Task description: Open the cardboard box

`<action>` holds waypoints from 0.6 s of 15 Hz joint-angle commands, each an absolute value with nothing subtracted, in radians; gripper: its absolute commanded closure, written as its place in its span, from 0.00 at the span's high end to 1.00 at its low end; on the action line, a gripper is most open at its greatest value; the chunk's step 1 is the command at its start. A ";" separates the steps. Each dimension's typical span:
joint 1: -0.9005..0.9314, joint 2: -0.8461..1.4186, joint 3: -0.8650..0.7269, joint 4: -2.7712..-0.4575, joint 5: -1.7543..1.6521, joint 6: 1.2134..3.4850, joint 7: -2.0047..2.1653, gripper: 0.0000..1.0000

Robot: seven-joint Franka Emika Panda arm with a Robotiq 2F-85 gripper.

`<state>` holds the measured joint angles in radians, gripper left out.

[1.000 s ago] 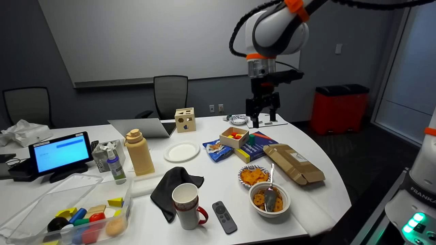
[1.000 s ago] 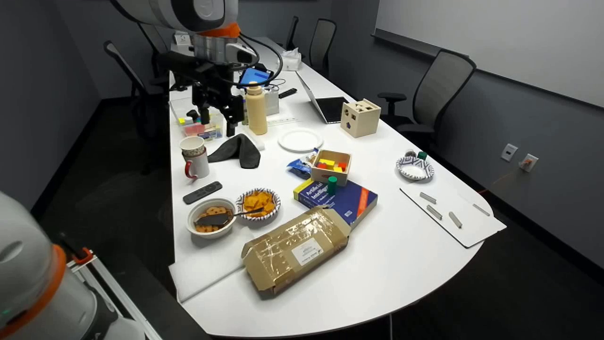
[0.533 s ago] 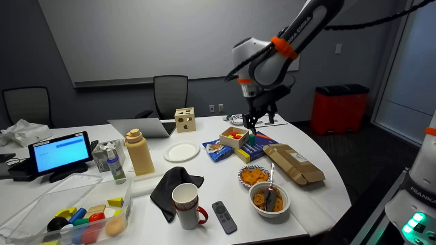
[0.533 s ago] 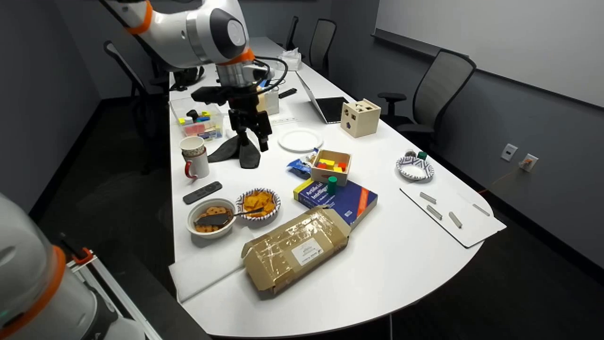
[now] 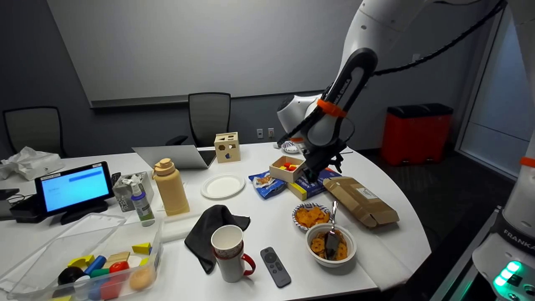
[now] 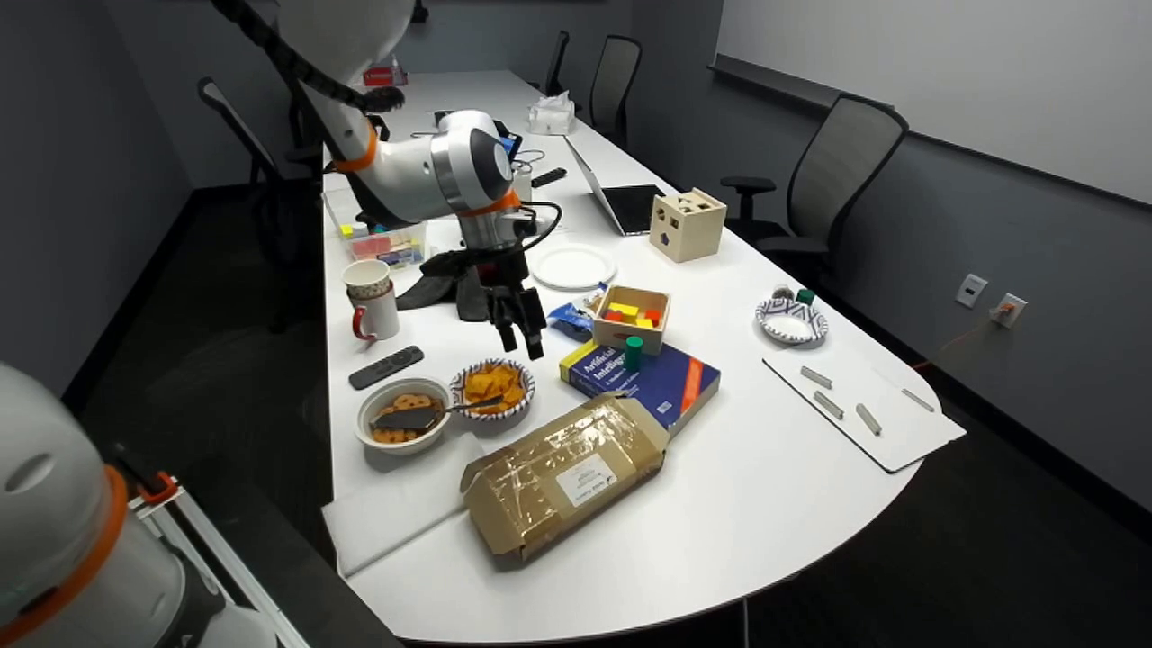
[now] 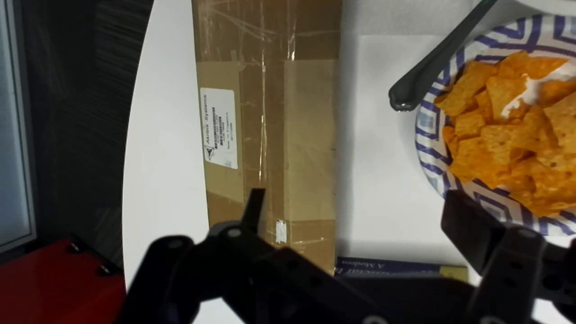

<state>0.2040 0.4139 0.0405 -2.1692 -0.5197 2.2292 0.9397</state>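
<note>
Far left in an exterior view, crumpled white material (image 5: 31,163); display screen (image 5: 75,188), lit blue, on a dark stand; clear plastic bin (image 5: 108,240) of coloured blocks (image 5: 96,265); grey box (image 5: 124,198); spray bottle (image 5: 144,209), upright; tan bottle (image 5: 171,190), upright; silver laptop (image 5: 173,156), behind it. Mid-table: black cloth (image 5: 211,234), in folds; white plate (image 5: 223,186), round; light-wood cube (image 5: 227,148) with shaped holes; white mug (image 5: 229,267) with red handle, a patterned cup (image 5: 228,250) stacked in it; blue snack bag (image 5: 267,186); dark remote control (image 5: 276,266); wooden tray (image 5: 279,174) with red and yellow blocks (image 5: 288,167); patterned bowl (image 7: 434,166) of orange chips (image 7: 486,153); blue textbook (image 6: 661,387), lying flat, a green cylinder (image 6: 634,354) upright on it. Then the gripper (image 7: 355,194), black, hovering above the table (image 6: 738,522), its two fingers (image 7: 254,207) set wide apart; in the wrist view one tip shows against the cardboard box (image 5: 355,205), the other against the patterned bowl's rim. Just beside that bowl, a white bowl (image 5: 350,254) of round orange-brown pieces (image 5: 318,246), a utensil (image 5: 332,244) lying in it, handle past the rim. The cardboard box: brown, lying flat on the table's right part in that exterior view, between those bowls and the curved table edge; one end close to the textbook, contact uncertain; white label (image 7: 219,128) on top; clear tape (image 7: 263,135) along the length of the top; flaps (image 6: 495,526) jutting at the end away from the textbook. Far right: red bin (image 5: 416,138) with black lid; white robot base (image 5: 508,255) with green lights, partly in view.
</note>
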 commanded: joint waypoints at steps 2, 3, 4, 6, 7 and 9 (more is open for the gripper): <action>0.257 0.554 -0.036 -2.069 -0.532 2.206 1.014 1.00; 0.264 0.578 -0.049 -2.055 -0.531 2.202 1.022 1.00; 0.271 0.607 -0.062 -2.041 -0.530 2.199 1.030 1.00; 0.284 0.647 -0.085 -2.019 -0.526 2.185 1.047 1.00; 0.286 0.674 -0.093 -2.005 -0.516 2.179 1.053 1.00; 0.296 0.716 -0.108 -1.981 -0.517 2.155 1.065 1.00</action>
<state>0.2694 0.6454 -0.0796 -2.0440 -0.5195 2.2050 1.0338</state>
